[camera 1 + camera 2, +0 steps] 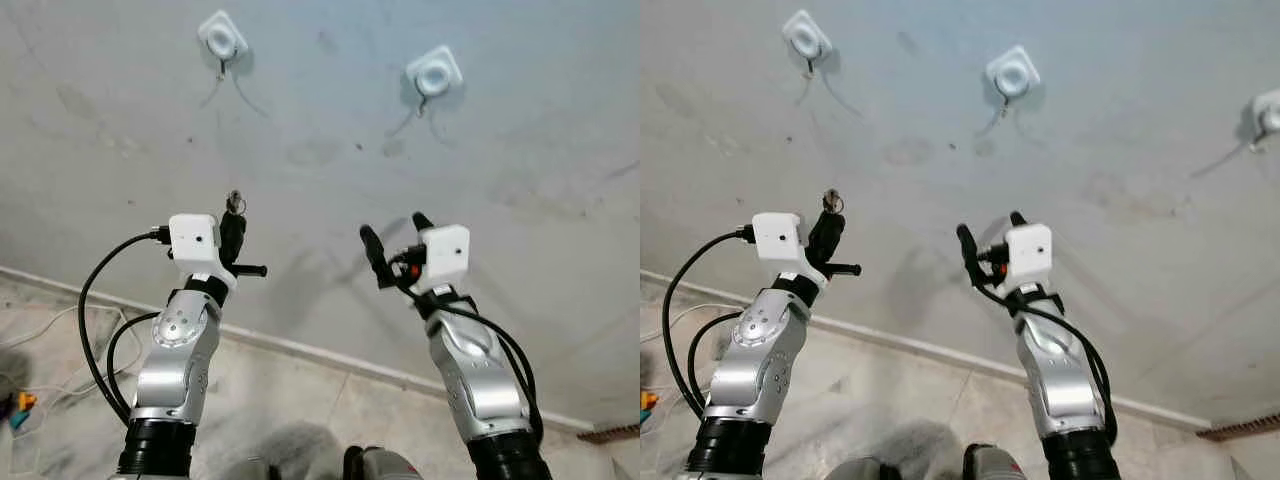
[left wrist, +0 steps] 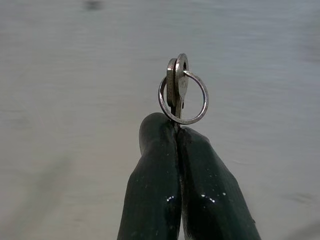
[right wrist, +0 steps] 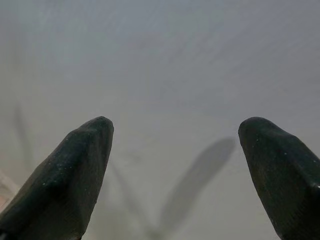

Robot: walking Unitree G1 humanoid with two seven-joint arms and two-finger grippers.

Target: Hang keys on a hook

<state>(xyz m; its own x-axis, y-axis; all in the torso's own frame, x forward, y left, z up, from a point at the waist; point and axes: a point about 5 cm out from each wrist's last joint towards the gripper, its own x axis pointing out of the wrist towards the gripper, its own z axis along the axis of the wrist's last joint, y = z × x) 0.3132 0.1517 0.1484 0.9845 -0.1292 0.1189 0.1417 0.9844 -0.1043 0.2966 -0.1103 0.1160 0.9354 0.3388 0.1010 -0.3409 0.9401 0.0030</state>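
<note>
Left gripper (image 2: 176, 130) is holding its fingers pressed together on the keys (image 2: 178, 90), pinching them near the lower edge of the ring. The keys are sticking up past the fingertips, below and slightly right of the left hook (image 1: 222, 38), well apart from it and not touching the wall (image 1: 320, 150).

Right gripper (image 3: 175, 135) is sitting with its fingers spread wide, nothing between them, below the middle hook (image 1: 435, 72) and apart from it.

View differences:
- Left wrist view is showing detail the head views are not giving: two flat key heads stacked side by side on one round split ring, ring hanging free around them. In the left eye view the keys (image 1: 235, 203) are reading as just a small dark blob at the fingertips.
- Right eye view is picking up a third hook (image 1: 1268, 112) at its right edge, further right of the middle hook.
- Right wrist view is giving bare wall plus the finger shadows falling on it.
- Head views are showing a short wire dangling under each white hook base.

No readable writing or brand marks on the keys, hooks or camera housings.
</note>
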